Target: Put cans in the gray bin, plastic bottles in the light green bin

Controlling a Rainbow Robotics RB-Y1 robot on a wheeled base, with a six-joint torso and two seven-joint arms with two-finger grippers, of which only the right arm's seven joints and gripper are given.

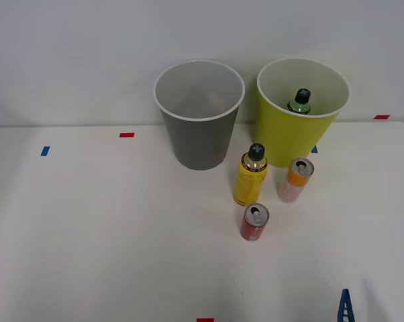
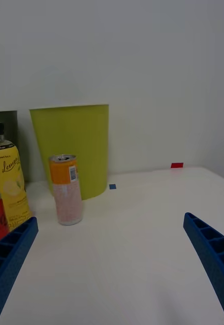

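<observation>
The round gray bin (image 1: 199,114) has a pale rim. The yellow-green bin (image 1: 301,134) is pale inside. One small can (image 1: 254,223) is red; the slim can (image 1: 294,180) is orange and pink.

Bins: two, one gray bin (image 1: 199,114) and one light green bin (image 1: 303,114), standing side by side at the back of the table (image 1: 94,235); cans: two, one orange-and-pink can (image 1: 295,180) and one shorter red can (image 1: 254,222), both upright on the table; plastic bottles: two, one yellow bottle (image 1: 250,176) with a black cap upright on the table, one dark green bottle (image 1: 299,102) inside the light green bin; tape marks on the table in the front view: three red, two blue; blue ribbed fingers (image 2: 10,259): two, set wide apart.
</observation>
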